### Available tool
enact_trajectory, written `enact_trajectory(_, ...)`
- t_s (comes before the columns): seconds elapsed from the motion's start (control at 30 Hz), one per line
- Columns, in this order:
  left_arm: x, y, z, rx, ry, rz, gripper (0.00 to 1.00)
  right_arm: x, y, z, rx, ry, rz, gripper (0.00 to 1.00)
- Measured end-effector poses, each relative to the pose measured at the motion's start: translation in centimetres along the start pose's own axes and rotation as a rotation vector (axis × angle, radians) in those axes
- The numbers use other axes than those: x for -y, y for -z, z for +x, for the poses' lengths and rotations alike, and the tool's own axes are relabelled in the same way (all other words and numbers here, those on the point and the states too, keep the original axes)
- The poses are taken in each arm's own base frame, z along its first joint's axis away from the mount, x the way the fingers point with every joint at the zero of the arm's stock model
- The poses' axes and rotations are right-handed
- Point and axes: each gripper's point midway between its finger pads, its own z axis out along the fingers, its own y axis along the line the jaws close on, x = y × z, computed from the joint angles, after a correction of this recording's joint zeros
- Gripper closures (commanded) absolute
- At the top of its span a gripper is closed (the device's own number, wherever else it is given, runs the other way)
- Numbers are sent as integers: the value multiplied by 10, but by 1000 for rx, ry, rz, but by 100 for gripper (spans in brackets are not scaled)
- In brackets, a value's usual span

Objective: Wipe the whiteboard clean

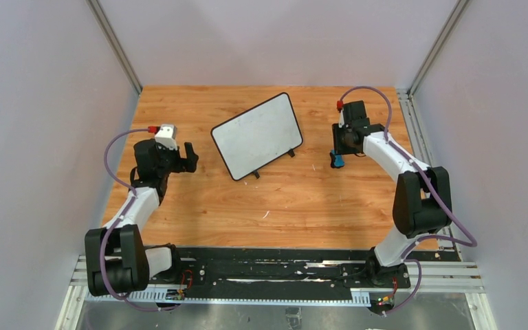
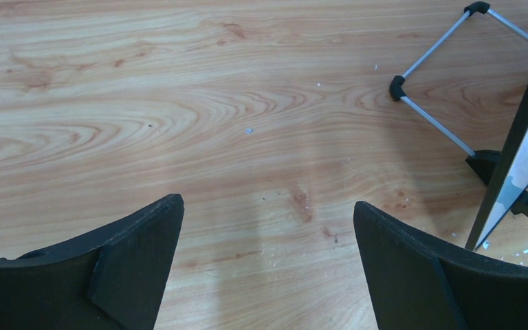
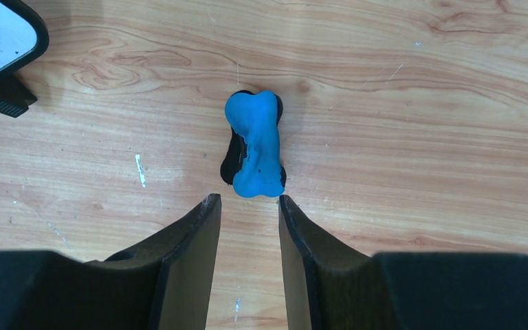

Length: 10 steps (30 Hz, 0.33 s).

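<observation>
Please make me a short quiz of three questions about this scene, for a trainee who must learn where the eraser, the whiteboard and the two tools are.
1. Choose one. Where is the eraser relative to the right tool? A: between its fingers. B: on the table, just ahead of its fingertips. C: behind it, out of its camera's view.
2. True or false: the whiteboard stands up on its feet, not flat.
3. Short answer: which is open wider, the left tool or the right tool?
Key: 1 B; 2 true; 3 the left tool.
</observation>
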Motion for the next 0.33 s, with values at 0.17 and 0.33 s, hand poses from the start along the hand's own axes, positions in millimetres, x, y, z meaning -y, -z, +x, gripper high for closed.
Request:
enact_trajectory(0.17, -3, 0, -3, 10, -3, -16, 2, 0, -2, 0, 8, 2, 6, 63)
enact_trajectory(0.33, -3, 1, -3, 19, -5, -19, 2, -1, -3, -1, 13, 6, 4, 64)
